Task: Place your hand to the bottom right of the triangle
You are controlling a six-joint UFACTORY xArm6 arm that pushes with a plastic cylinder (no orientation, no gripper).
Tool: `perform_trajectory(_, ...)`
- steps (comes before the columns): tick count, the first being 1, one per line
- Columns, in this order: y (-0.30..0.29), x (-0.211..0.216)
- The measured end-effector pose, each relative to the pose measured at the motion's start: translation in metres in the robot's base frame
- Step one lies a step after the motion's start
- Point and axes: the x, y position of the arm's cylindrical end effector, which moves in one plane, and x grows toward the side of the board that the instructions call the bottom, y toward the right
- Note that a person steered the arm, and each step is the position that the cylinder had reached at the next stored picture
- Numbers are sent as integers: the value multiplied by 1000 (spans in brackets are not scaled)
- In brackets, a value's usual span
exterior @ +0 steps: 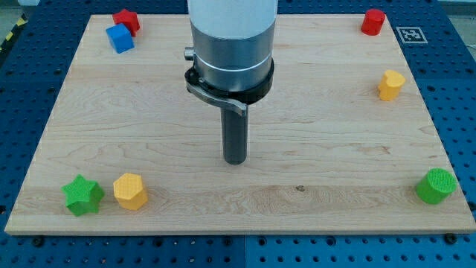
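My tip [236, 160] rests on the wooden board [320, 126] a little below its middle, apart from every block. No triangle-shaped block shows; the arm's wide body hides part of the board's top middle. A red star [127, 20] and a blue cube [119, 38] sit touching at the view's top left. A green star [82, 195] and a yellow hexagonal block [130, 191] sit at the bottom left, left of and below my tip.
A red cylinder [372, 21] stands at the top right, a yellow block [390, 85] at the right edge, and a green cylinder [435, 186] at the bottom right. A blue perforated table surrounds the board.
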Motion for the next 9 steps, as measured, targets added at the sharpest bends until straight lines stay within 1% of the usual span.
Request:
perform_trajectory(2,10,0)
perform_trajectory(3,15,-23)
perform_trajectory(5,31,-104)
perform_trajectory(6,35,-116)
perform_trajectory(8,41,-118)
perform_trajectory(9,65,-120)
